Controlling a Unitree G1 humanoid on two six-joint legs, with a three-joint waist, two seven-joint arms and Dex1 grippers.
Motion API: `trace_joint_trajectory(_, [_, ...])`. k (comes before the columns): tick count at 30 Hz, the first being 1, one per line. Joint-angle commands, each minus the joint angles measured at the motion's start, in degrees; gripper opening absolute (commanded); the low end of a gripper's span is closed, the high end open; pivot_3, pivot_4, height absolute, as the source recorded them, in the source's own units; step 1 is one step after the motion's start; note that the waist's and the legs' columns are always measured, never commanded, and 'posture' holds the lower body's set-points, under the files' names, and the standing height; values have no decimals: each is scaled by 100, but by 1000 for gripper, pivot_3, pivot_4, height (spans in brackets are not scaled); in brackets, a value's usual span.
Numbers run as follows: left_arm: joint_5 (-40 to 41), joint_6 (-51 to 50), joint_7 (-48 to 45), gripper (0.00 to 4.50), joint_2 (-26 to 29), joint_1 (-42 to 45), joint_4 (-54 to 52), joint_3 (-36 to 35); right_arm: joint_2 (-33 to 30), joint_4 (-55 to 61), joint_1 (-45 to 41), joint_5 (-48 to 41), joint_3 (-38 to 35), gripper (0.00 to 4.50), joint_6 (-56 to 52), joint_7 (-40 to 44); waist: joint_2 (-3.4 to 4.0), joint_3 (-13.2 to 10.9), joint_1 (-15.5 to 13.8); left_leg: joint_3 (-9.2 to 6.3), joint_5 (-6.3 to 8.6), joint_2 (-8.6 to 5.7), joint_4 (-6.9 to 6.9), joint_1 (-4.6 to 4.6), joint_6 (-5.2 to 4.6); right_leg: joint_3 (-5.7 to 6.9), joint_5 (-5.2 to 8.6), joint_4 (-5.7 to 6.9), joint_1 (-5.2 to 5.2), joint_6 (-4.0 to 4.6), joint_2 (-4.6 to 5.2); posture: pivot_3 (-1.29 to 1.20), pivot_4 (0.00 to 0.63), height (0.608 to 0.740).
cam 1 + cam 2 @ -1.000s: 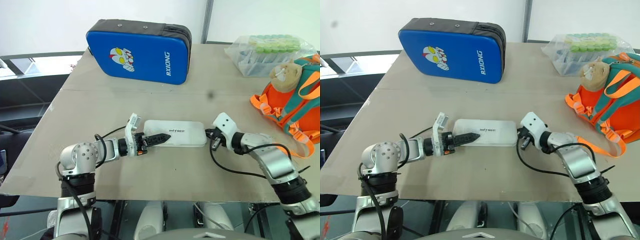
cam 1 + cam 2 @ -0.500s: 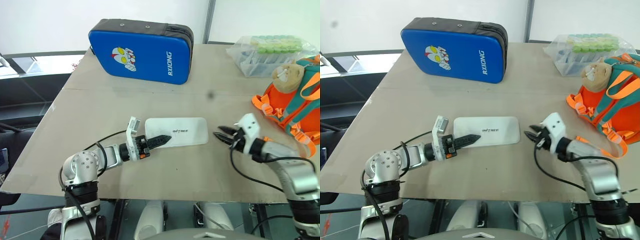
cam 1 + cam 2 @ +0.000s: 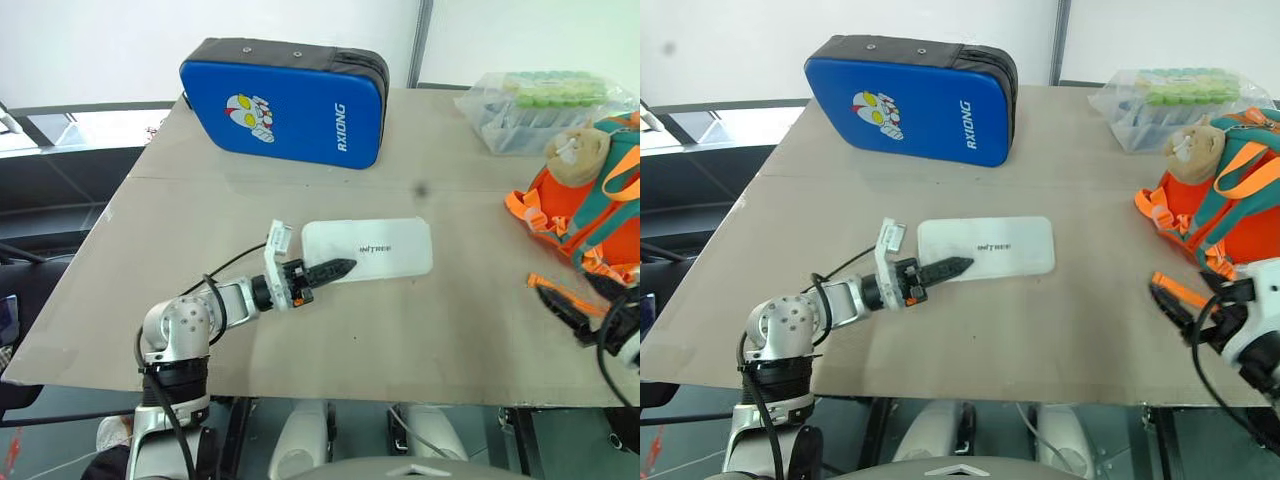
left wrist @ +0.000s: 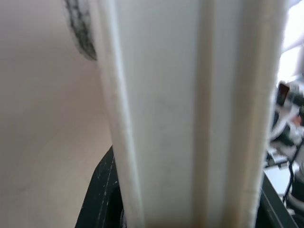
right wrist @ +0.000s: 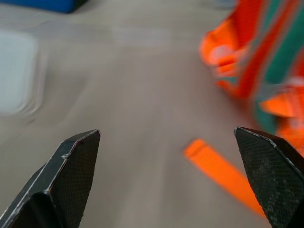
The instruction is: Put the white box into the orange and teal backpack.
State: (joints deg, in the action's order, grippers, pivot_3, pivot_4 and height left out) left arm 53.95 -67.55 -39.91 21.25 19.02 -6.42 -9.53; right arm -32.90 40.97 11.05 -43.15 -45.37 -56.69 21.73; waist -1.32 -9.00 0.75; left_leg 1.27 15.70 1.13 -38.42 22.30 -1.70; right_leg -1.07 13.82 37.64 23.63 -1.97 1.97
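The near end of the white box (image 3: 372, 250) is clamped between the left gripper (image 3: 335, 269) fingers. The right gripper (image 3: 1172, 310) is spread wide and empty, just short of the orange and teal backpack (image 3: 1215, 180), above a loose orange strap (image 5: 219, 172). A blue zippered case (image 3: 283, 102) stands well beyond the box.

Left arm extended low with its gripper (image 3: 335, 268) clamped on the near-left end of the white box (image 3: 375, 249); right gripper (image 3: 1175, 313) at the lower right, its two black fingers spread wide apart.
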Motion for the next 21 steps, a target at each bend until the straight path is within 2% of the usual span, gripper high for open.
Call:
trace_joint_trajectory(1, [15, 292, -269, 1140, 98, 34, -168, 58, -218, -547, -853, 283, 135, 4455, -20, -753, -1, 0, 2, 0, 0, -2, 1, -5, 0, -2, 0, 3, -2, 0, 0, 0, 150, 740])
trace_joint_trajectory(5, [-37, 450, -289, 1140, 187, -169, -363, 146, -265, -1700, -2187, 1207, 1095, 4455, 448, -1438, 1, -1, 77, 14, 0, 0, 6, -19, 0, -21, -1, 8, -2, 0, -7, 0, 150, 740])
trace_joint_trajectory(6, [-11, 470, -238, 1140, 184, -224, -427, 109, -243, -1964, -2455, 1381, 1304, 4221, 671, -1447, 2, -1, 66, 12, 0, 0, 8, -19, 0, -23, -2, 8, -2, -3, -8, 0, 150, 740])
trace_joint_trajectory(10, [97, 537, -20, 1140, 165, -451, -677, -85, -194, -2655, -3030, 1895, 1925, 2785, 1596, -1255, 5, -2, 3, -8, 0, 7, 11, 10, 0, -17, -9, -1, 14, -20, -11, 0, 150, 740])
trace_joint_trajectory(11, [112, 551, 41, 1140, 152, -509, -734, -129, -158, -2770, -3124, 1926, 1980, 2091, 1745, -1209, 5, -2, -5, -7, -1, 9, 10, 41, 1, -16, -10, -3, 42, -22, -9, 0, 150, 740])
trace_joint_trajectory(13, [111, 611, 142, 1140, 135, -630, -840, -188, -169, -2969, -3242, 2044, 2163, 1397, 2063, -1026, 5, -2, -10, -7, -1, 8, 8, 54, 2, -14, -10, -6, 50, -23, -4, 0, 150, 740])
trace_joint_trajectory(16, [175, 696, 345, 1140, 28, -710, -931, -339, -157, -3177, -3429, 2096, 2332, 43, 2508, -710, 6, -3, -13, -2, 0, 5, 7, 55, 1, -17, -11, -9, 49, -24, 5, 0, 150, 740])
trace_joint_trajectory(21, [8, 1197, 604, 1140, -70, -693, -970, -595, -352, -3463, -4030, 1940, 2797, 43, 3304, 550, 12, -6, 33, 3, 0, 1, 2, 40, 0, -12, -12, 4, 46, -24, 1, 0, 150, 740])
